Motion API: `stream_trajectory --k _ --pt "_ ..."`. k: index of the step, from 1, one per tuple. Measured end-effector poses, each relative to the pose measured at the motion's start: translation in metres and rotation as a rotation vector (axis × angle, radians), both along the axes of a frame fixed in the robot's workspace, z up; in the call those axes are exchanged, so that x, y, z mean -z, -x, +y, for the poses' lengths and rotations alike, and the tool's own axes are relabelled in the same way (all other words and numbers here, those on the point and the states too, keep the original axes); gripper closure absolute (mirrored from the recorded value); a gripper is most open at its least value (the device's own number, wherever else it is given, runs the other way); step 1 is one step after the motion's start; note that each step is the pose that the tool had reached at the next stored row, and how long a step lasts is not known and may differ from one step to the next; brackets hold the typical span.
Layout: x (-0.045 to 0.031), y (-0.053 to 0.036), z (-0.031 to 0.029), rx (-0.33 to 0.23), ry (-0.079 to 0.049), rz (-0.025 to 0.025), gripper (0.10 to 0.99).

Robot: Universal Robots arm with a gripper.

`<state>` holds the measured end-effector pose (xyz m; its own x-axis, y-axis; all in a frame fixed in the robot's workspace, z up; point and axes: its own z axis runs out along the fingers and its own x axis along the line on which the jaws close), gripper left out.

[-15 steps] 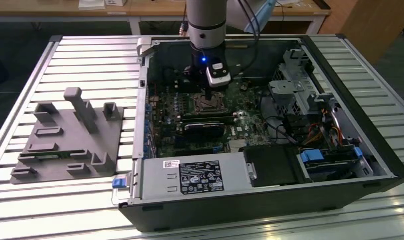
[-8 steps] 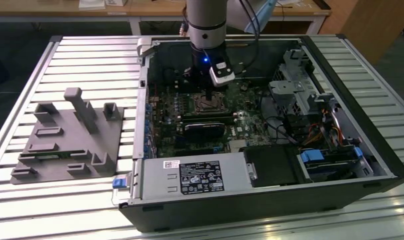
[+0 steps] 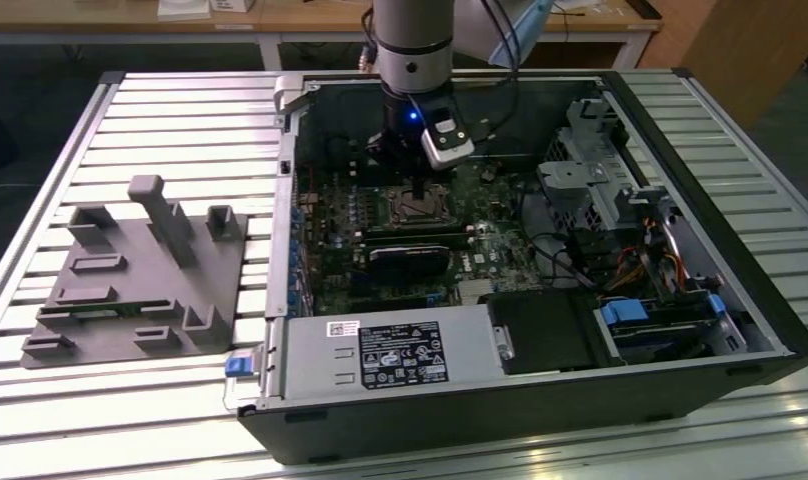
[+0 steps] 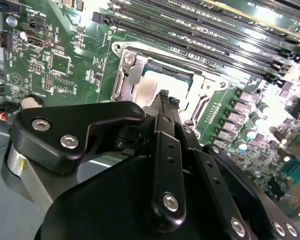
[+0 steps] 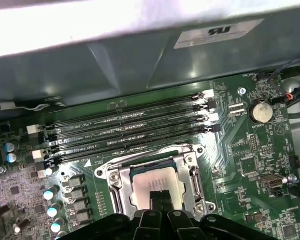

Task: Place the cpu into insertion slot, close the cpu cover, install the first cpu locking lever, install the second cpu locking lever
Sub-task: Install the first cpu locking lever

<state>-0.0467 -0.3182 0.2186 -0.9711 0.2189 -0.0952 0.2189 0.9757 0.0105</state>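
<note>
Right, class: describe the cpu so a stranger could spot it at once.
Find the open computer case and its green motherboard. Beside the long memory slots sits a silvery socket frame; the cpu is the pale, plain metal square inside it.

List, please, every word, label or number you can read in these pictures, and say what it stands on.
None can be quoted with confidence.
Black label on the power supply: print too small.
White sticker beside it: too small.
Pale sticker on the case wall: blurred.
White lettering by the memory slots: too small.
</note>
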Motion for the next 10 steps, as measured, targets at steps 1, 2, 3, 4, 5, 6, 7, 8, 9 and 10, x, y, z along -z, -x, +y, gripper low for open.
stream_trajectory --k 1,2,3,4,5,6,7,8,9,10 --pt "-0.0020 0.0000 0.0000 0.000 0.000 -0.0001 0.980" --pt "-0.0039 0.0000 0.0000 -0.001 0.000 -0.0001 0.980" --pt "-0.0057 0.0000 0.0000 -0.001 0.000 0.0000 0.980" --pt "-0.0071 0.0000 0.0000 -0.001 0.000 0.0000 0.980" --pt "-0.0082 0.0000 -0.0001 -0.002 0.000 0.0000 0.980" --pt "-0.0089 0.0000 -0.0004 -0.002 0.000 0.0000 0.980" --pt "-0.0095 0.0000 -0.0007 -0.002 0.000 -0.0001 0.980" --pt "-0.0099 0.0000 -0.0010 -0.003 0.000 -0.0001 0.980" --pt "-0.0100 0.0000 -0.0012 -0.003 0.000 -0.0001 0.980" --pt "-0.0100 0.0000 -0.0013 -0.002 0.000 -0.0001 0.980"
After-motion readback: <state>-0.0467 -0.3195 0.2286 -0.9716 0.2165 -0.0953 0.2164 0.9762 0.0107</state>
